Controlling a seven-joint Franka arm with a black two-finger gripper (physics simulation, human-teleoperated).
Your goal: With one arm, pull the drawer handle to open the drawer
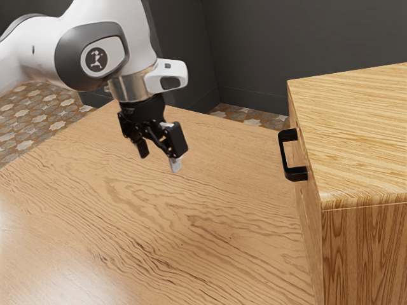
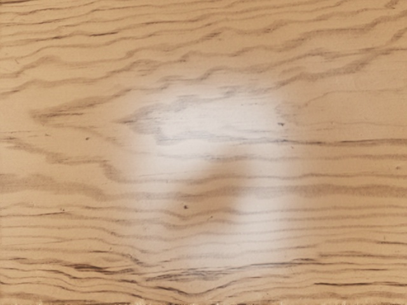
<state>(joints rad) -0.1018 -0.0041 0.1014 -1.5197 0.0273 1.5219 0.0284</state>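
Note:
A wooden drawer cabinet stands at the exterior view's right, with a black U-shaped handle on the face turned toward the arm. The drawer front looks flush with the cabinet. My black gripper hangs over the table at the exterior view's left, well short of the handle and a little higher than the tabletop. Its fingers point down, stand apart and hold nothing. In the wrist view, wood grain of the table lies straight under my hand, with a pale glare patch in the middle.
The wooden table stretches wide between the gripper and the cabinet. A patterned tile floor and dark walls lie behind.

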